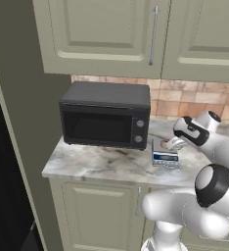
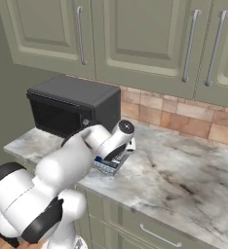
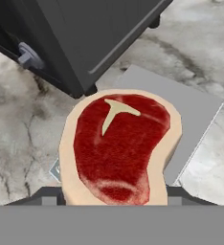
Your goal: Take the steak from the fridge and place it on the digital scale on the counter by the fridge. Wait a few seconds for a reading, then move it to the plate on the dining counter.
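Note:
The steak, a red slice with a tan rim and a white T mark, lies between my gripper's dark fingertips, and the gripper is shut on it. Right under the steak is the flat grey digital scale, on the marbled counter. From the left base, my gripper hangs low over the scale, whose blue-and-white display faces the front. In the right base view the arm covers most of the scale. I cannot tell whether the steak touches the scale's top. The fridge's black side stands at the far left.
A black microwave stands close to the left of the scale. Green wall cabinets hang above. The counter runs on to the right, bare marble.

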Tool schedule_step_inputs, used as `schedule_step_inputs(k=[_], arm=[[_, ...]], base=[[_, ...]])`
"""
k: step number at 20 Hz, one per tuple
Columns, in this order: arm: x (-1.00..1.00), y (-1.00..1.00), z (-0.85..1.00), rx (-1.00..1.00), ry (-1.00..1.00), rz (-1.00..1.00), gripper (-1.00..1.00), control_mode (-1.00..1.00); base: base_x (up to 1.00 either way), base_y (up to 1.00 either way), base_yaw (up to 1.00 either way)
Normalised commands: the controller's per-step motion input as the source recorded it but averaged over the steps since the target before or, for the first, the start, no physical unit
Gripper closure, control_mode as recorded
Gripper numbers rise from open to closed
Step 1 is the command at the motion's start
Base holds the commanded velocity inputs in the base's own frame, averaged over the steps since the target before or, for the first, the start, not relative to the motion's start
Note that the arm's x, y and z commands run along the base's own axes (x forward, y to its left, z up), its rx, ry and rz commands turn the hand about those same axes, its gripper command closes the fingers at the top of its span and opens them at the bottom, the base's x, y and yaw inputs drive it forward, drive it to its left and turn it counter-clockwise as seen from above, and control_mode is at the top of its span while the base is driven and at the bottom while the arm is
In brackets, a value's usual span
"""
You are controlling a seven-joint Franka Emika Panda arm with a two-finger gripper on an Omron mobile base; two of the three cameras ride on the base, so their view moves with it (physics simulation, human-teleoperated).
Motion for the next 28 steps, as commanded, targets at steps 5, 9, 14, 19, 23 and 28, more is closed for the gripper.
schedule_step_inputs(k=[5, 9, 14, 19, 23, 28], arm=[[0.15, -0.08, -0.15, 0.00, 0.00, 0.00, 1.00, -1.00], [0.18, -0.02, -0.12, 0.00, 0.00, 0.00, 1.00, -1.00], [0.15, -0.01, -0.14, 0.00, 0.00, 0.00, 1.00, -1.00], [0.14, 0.00, -0.10, 0.00, 0.00, 0.00, 1.00, -1.00], [0.00, 0.00, -0.27, 0.00, 0.00, 0.00, 1.00, -1.00], [0.00, 0.00, -0.29, 0.00, 0.00, 0.00, 1.00, -1.00]], base=[[0.00, 0.00, 0.00], [0.00, 0.00, 0.00], [0.00, 0.00, 0.00], [0.00, 0.00, 0.00], [0.00, 0.00, 0.00], [0.00, 0.00, 0.00]])
